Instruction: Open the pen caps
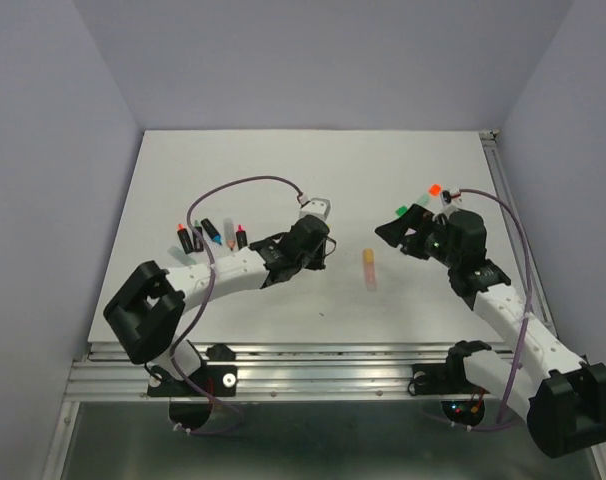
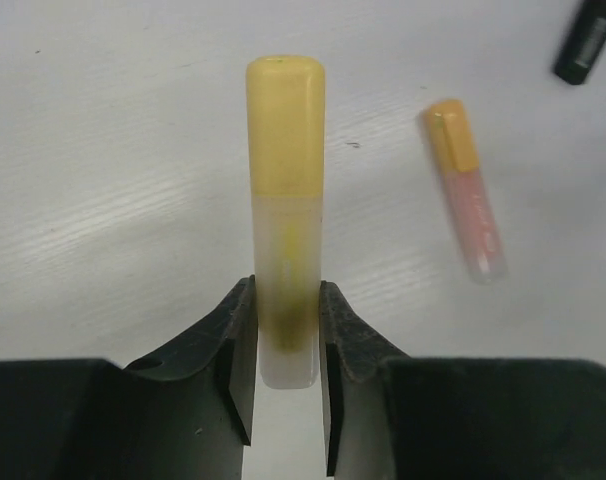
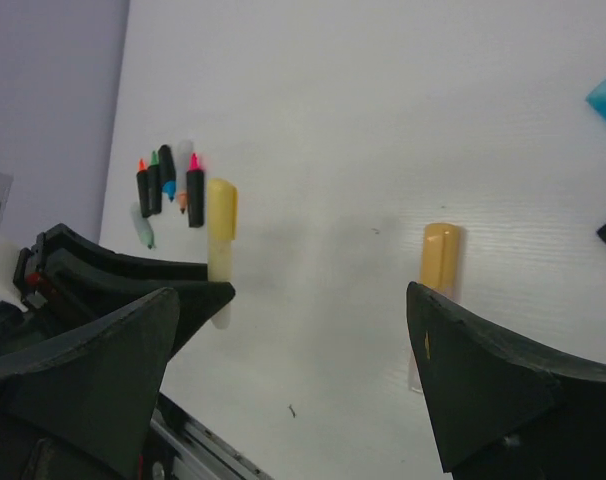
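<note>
One relation decides the coming move: the yellow stubby plastic cap (image 2: 285, 125) sits on the end of a frosted translucent pen body (image 2: 287, 275) that is held crosswise in the left tool (image 2: 288, 300). The long axis is therefore across that tool, and the cap is the end farthest from it. The left tool is pinching the body low down and holds it over the middle of the tabletop (image 1: 283, 170).

The right tool (image 3: 318, 295) is spread wide and holds nothing. In its own wrist view the capped pen stands off toward the finger on the left of that view, outside the gap and not yet between the fingers. It is the free one (and the only one that can take the cap), lying toward the right edge from the pen. My judgement: it has to shift across until the cap is in the gap, close across the axis, then pull along it.

A second short pen (image 1: 368, 268), pink-bodied with an orange cap (image 2: 451, 135), lies flat between the two arms. Black pen bodies (image 1: 211, 236) with bare tips lie toward the left edge.
</note>
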Robot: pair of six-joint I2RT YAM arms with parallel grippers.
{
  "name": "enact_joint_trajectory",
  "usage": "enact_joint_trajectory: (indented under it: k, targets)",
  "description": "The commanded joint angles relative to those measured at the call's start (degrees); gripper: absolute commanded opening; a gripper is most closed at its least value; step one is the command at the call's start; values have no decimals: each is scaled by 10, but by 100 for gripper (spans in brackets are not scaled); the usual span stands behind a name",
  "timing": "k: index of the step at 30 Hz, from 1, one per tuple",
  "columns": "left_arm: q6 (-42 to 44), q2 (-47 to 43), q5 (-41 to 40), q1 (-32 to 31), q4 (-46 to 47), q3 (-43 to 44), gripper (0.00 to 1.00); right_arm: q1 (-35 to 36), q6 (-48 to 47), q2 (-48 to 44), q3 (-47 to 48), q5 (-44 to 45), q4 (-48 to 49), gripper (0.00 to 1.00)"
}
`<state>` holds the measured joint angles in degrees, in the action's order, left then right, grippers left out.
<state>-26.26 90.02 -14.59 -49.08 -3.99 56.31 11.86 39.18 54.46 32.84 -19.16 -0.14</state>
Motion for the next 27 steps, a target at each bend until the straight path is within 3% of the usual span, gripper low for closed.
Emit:
enact_joint_trajectory:
  k: [1,8,15,24,27]
  targets:
    - [-16,-78,-15,-61,81,-44,0,74,42,-20,20,11,64,100]
    - [-28,-140,-16,-123,106,-64,0,159,91,0,36,102,102,98]
    - [-34,-153,-26,-145,114,-70,0,252,90,58,73,167,100,79]
    - [-39,-178,-33,-162,116,-86,0,316,98,86,99,288,73,62]
    - [-40,-186,-34,-165,117,-92,0,322,100,87,101,302,66,52]
